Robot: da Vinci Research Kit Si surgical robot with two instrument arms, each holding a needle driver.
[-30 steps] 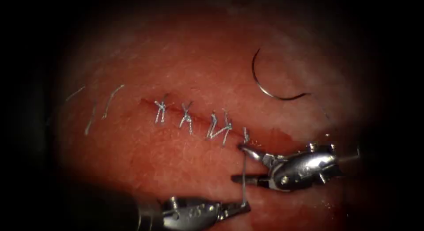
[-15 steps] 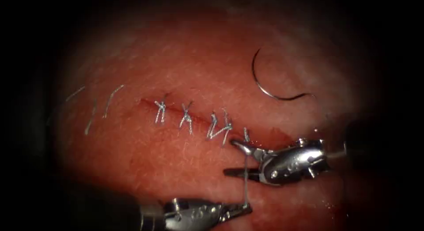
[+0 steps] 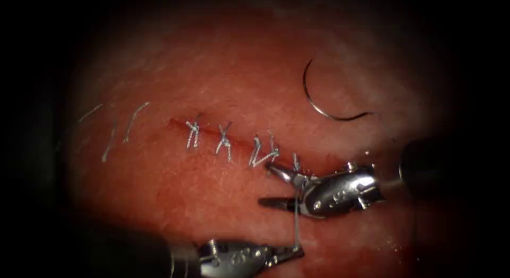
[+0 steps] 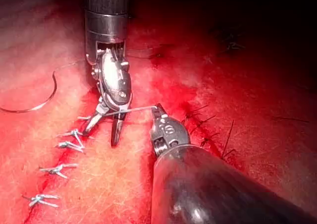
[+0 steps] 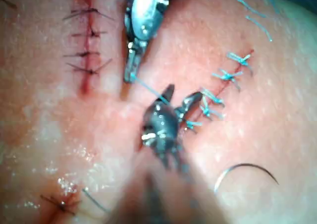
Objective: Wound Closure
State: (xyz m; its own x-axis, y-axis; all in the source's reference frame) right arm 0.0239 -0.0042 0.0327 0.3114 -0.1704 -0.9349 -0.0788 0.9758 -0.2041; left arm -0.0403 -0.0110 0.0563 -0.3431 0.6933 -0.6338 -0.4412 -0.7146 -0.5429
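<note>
Lit centre, black surround; older dark stitch rows [image 5: 88, 40] beside work site.

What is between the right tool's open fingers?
The thread runs between the right tool's open fingers, held by the left tool. The needle lies free on the tissue.

A surgical practice bench: stitched tissue [image 3: 212, 193] under endoscope light, curved needle [image 3: 329, 97] lying loose.
</note>
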